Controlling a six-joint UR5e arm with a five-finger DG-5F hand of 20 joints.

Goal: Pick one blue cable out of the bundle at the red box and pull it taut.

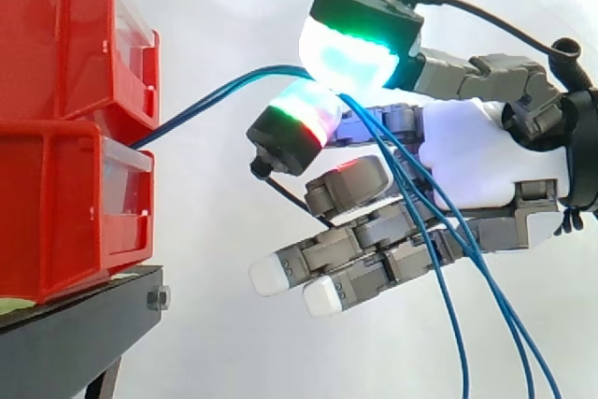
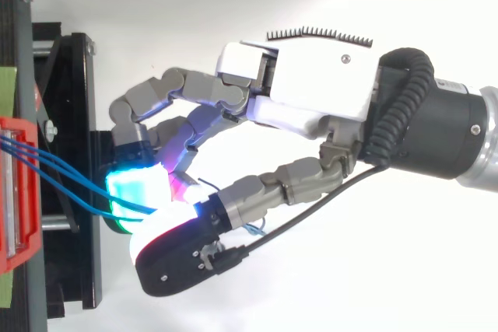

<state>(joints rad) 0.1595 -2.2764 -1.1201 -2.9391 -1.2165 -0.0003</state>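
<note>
Blue cables (image 1: 215,95) leave the gap between two stacked red bins (image 1: 56,44) at the left of the side view and rise in a shallow curve, not a straight line, to the hand (image 1: 486,156); there they are pinched between two thick glowing pads (image 1: 350,53), the upper one white and green under a black cap, the lower one banded green, white and red. Past the pinch the thin, smooth strands drop loosely across the fingers to the lower edge of the side view. The hand reaches in level from the right, its white plastic palm upright; two grey, jointed fingers stretch towards the bins with dull white tips, slanting slightly down, and another is curled in below the pinch. From above, three strands (image 2: 62,172) run from the bin and converge at the cyan-green pad. The bins are glossy, boxy plastic with clear front panels; they sit on a matt black stand (image 1: 75,324) before a white curtain (image 1: 234,7).
</note>
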